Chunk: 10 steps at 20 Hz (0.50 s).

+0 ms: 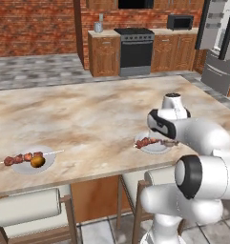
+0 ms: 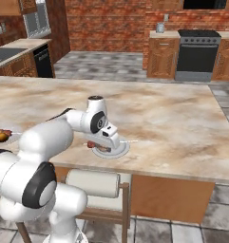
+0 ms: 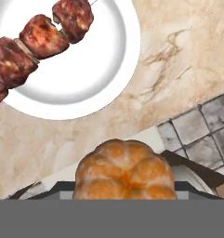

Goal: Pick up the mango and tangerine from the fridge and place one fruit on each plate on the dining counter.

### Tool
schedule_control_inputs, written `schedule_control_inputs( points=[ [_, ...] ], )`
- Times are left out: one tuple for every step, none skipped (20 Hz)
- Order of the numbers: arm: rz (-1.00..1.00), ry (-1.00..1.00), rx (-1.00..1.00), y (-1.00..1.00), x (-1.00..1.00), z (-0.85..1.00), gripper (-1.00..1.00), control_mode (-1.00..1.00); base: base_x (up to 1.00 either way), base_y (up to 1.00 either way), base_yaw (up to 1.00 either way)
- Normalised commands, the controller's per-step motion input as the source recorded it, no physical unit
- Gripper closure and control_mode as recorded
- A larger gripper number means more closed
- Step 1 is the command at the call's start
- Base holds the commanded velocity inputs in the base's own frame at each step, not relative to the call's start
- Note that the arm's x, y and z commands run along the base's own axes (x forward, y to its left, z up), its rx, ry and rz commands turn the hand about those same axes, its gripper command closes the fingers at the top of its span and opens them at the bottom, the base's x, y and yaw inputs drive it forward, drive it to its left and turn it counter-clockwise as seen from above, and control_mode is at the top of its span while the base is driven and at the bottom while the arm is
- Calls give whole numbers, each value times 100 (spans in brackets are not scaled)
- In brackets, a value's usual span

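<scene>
Two plates on the dining counter, and one is already served: the left plate carries a fruit tucked against its skewer of meat. By its deep orange-yellow colour I'd call it the mango, though it's too small from here to swear to. That leaves the near plate in front of the arm, with only its own skewer lying across it.

And the second fruit is right there in the gripper! From the hand view, the tangerine sits low and big, a pale, lobed orange ball, with the jaws spread wide around its sides. I can't make out the finger tips themselves, hidden behind the fruit.

Why held there? The hand hangs over the counter's near edge, just beside the plate rather than above it; floor tiles and a stool peek in below. The white dish lies ahead of the fruit, with bare rim on the side nearest the tangerine. So my read is that the arm is carrying it in for the drop. It needs to reach a little farther over the plate and settle the tangerine on that clear white patch, clear of the meat, before letting go. Released too soon, it could roll off the edge.
</scene>
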Motion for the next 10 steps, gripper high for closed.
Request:
schedule_control_inputs(
  points=[
    [0,0,1,-6,39,-35,100,-100,0,0,0],
    [0,0,1,-7,38,-33,100,-100,0,0,0],
    [0,0,1,-8,39,-30,100,-100,0,0,0],
    [0,0,1,-8,38,-29,100,-100,0,0,0],
    [0,0,1,-6,40,-27,100,-100,0,0,0],
    [0,0,1,-6,39,-27,100,-100,0,0,0],
    [0,0,1,-5,39,-26,100,-100,0,0,0],
    [0,0,1,-5,39,-26,100,-100,0,0,0],
    [0,0,1,-5,41,-25,100,-100,0,0,0],
    [0,0,1,-5,42,-25,100,-100,0,0,0]
  ],
)
